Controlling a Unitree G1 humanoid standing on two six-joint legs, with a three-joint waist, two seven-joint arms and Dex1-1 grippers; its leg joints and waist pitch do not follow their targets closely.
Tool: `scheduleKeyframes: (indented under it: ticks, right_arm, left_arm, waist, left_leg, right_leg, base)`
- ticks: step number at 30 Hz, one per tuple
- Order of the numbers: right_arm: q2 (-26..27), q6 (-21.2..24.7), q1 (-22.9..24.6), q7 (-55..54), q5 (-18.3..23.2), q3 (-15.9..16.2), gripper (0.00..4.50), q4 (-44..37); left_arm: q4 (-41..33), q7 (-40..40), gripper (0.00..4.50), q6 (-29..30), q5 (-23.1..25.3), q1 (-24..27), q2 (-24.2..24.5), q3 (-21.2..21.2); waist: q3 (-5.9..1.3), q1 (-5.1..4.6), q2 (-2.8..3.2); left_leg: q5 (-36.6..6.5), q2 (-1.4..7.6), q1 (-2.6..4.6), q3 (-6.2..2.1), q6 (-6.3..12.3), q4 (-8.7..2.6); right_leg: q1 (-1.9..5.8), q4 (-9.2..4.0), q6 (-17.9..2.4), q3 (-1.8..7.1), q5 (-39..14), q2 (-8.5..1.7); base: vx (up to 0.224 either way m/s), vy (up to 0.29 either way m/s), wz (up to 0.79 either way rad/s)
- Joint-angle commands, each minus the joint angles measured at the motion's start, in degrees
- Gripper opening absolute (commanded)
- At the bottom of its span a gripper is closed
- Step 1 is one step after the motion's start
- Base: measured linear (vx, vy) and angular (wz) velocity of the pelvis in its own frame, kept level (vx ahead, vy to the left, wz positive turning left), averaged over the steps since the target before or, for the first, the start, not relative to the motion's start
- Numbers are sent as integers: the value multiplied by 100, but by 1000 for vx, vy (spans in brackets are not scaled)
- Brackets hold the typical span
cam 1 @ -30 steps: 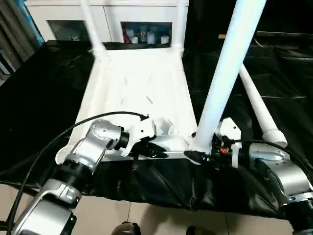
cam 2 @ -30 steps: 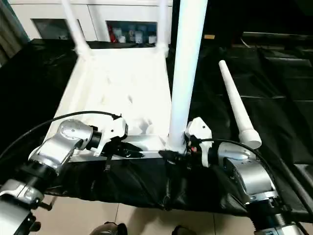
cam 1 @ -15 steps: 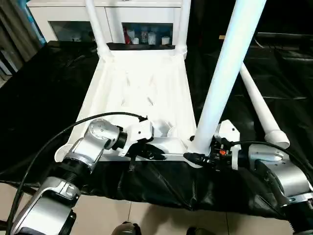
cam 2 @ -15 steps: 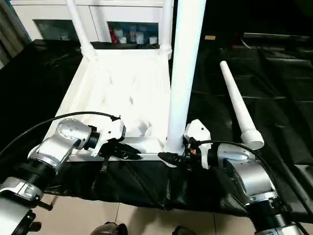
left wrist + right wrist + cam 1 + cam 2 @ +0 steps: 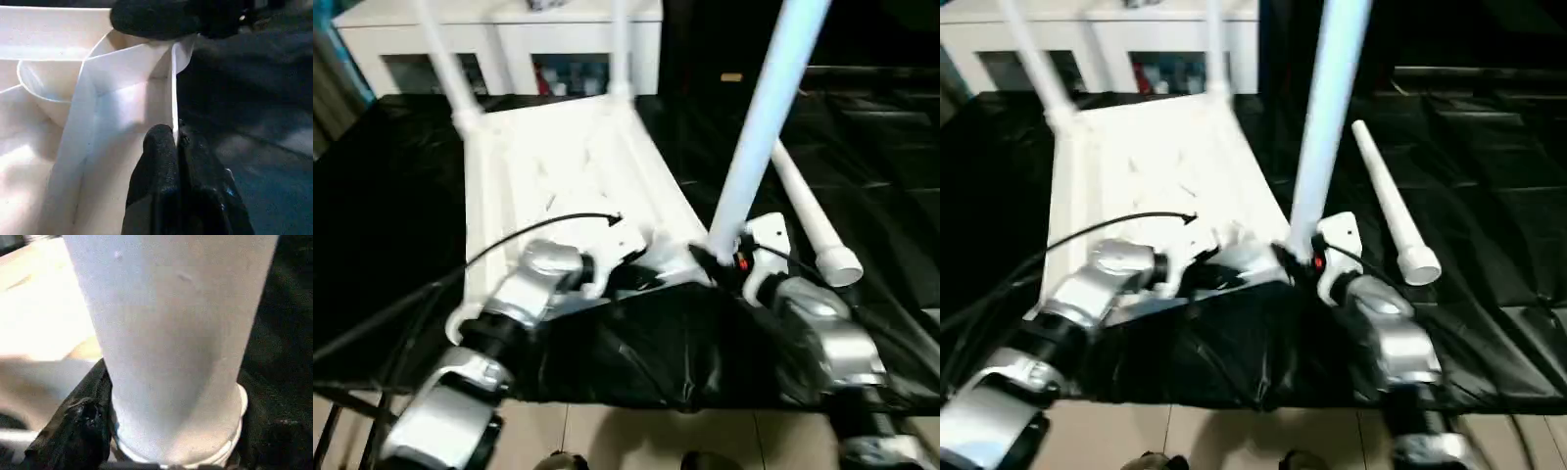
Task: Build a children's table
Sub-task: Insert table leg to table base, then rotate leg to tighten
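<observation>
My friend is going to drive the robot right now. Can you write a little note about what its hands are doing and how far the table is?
Left gripper: shut, pinching the thin near side wall of the upside-down white plastic tabletop.
Right gripper: wrapped around the base of the tall white tubular leg standing in the near right corner socket.
Done: two white legs stand in the far corners; a third is at its socket.
Left: whether the third leg is fully seated cannot be told. The fourth white leg lies on the black cloth to the right; the near left corner needs it.

The children's table (image 5: pixel 558 166) looks smooth white plastic, on crinkled, glossy black sheeting (image 5: pixel 391 196).
</observation>
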Motion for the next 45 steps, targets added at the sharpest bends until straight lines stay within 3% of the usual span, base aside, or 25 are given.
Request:
scheduleKeyframes:
  ticks: [1,4,5,6,8,13,16,23,27,31,45]
  right_arm:
    - [304,58,15,-188,-182,335,281,406]
    - [415,-188,-74,-295,-316,352,281,573]
    - [446,-191,-82,-220,-232,319,337,567]
    - [464,-177,-82,-164,-162,291,351,544]
    - [453,-186,-80,-57,-102,302,351,510]
    - [298,-210,-35,219,-141,393,398,371]
    - [-43,-197,43,701,-209,573,398,128]
    - [-946,-64,422,2351,60,941,398,-711]
    - [-1434,106,650,3209,298,1132,398,-1166]
    - [-1791,242,760,3789,411,1290,383,-1418]
    - [-2080,384,689,4305,353,1512,282,-1469]
  left_arm:
    - [-265,-21,0,-22,-176,48,-419,-151]
    - [-249,3,0,-18,-157,84,-497,-189]
    - [-248,-21,0,-23,-159,91,-495,-201]
    - [-250,-30,0,-29,-156,97,-485,-207]
    - [-280,-45,0,-19,-157,110,-455,-210]
    - [-335,-220,0,-148,-181,123,-328,-198]
    - [-405,-518,0,-325,-257,137,-200,-164]
    - [-656,-1572,0,-619,-408,294,273,-359]
    - [-619,-2002,0,-790,-390,318,531,-418]
    - [-553,-2374,0,-950,-355,325,750,-471]
    - [-400,-2815,0,-1129,-384,265,924,-475]
  waist:
    - [-332,0,-75]
    - [-345,-5,-69]
    - [-340,-8,-78]
    - [-341,-2,-76]
    - [-342,1,-68]
    - [-359,9,-64]
    - [-373,23,-69]
    - [-373,71,-51]
    - [-362,131,-45]
    - [-368,184,-42]
    - [-405,252,-56]
  left_leg:
    - [-1563,264,44,-154,229,-454]
    - [-1518,259,46,-145,265,-447]
    - [-1526,257,41,-142,294,-449]
    - [-1527,253,49,-138,327,-447]
    - [-1524,263,54,-140,342,-453]
    - [-1420,275,49,-139,379,-452]
    - [-1245,270,32,-125,482,-430]
    - [-1163,299,35,-126,651,-421]
    - [-1338,323,57,-121,578,-436]
    - [-1275,334,50,-120,550,-433]
    - [-1084,333,55,-119,531,-404]
  right_leg:
    - [223,-452,-1232,240,-1979,-327]
    - [231,-446,-1250,239,-1874,-324]
    - [235,-448,-1253,239,-1883,-324]
    - [237,-455,-1241,240,-1923,-324]
    - [232,-460,-1233,238,-1971,-322]
    - [244,-428,-1298,243,-1730,-319]
    - [267,-402,-1379,246,-1444,-320]
    - [287,-380,-1480,237,-1253,-315]
    - [273,-397,-1456,242,-1506,-314]
    - [266,-368,-1472,252,-1410,-322]
    - [276,-331,-1555,247,-1236,-336]
  base:
    - [0,0,0]
    - [0,0,0]
    - [0,0,0]
    - [0,0,0]
    - [0,0,0]
    - [0,0,0]
    - [0,0,0]
    - [0,0,0]
    - [0,0,0]
    - [0,0,0]
    - [0,0,0]
